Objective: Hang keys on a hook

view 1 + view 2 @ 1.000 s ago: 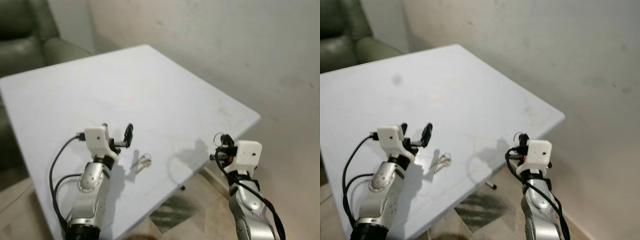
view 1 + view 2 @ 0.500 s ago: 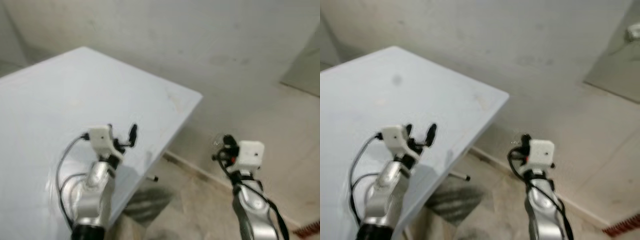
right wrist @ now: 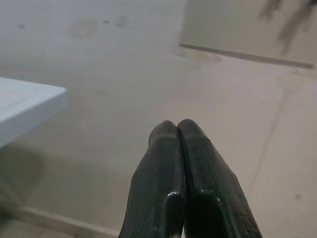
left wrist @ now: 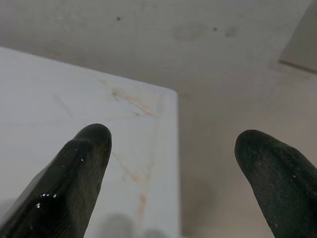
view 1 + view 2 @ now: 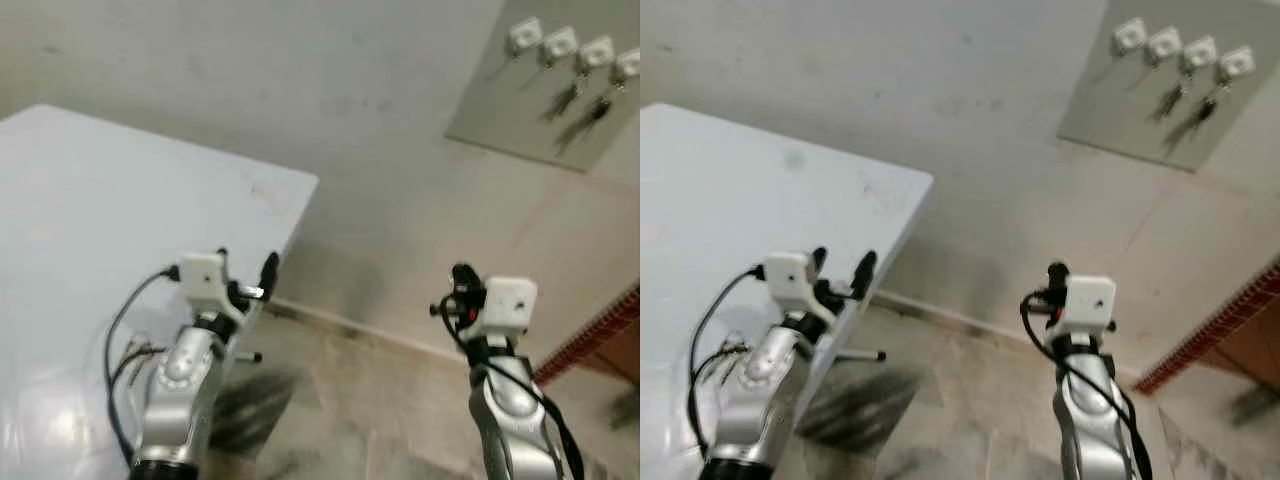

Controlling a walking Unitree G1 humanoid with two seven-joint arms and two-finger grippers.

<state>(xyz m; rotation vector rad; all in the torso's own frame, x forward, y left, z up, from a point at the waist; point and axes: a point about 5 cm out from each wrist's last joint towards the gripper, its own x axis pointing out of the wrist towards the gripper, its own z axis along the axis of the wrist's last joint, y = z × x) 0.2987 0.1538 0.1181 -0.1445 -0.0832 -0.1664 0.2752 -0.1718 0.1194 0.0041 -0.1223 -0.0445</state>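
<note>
High on the wall at the right hangs a grey board with a row of white hooks; dark keys dangle from some of them. My left gripper is open with nothing between its fingers, held over the corner of the white table. A small glinting thing lies on the table beside my left forearm, too blurred to name. My right gripper is shut and raised in front of the bare wall, well below and left of the board. Nothing shows between its fingertips.
The table's corner juts toward the wall, with a leg foot on the tiled floor beneath. A reddish brick edge runs along the floor at the far right. Open floor lies between the table and the wall.
The camera has swung right: the table slid to the left and the hook board came into view. The keys seen on the table beside my left arm are now to the left of it.
</note>
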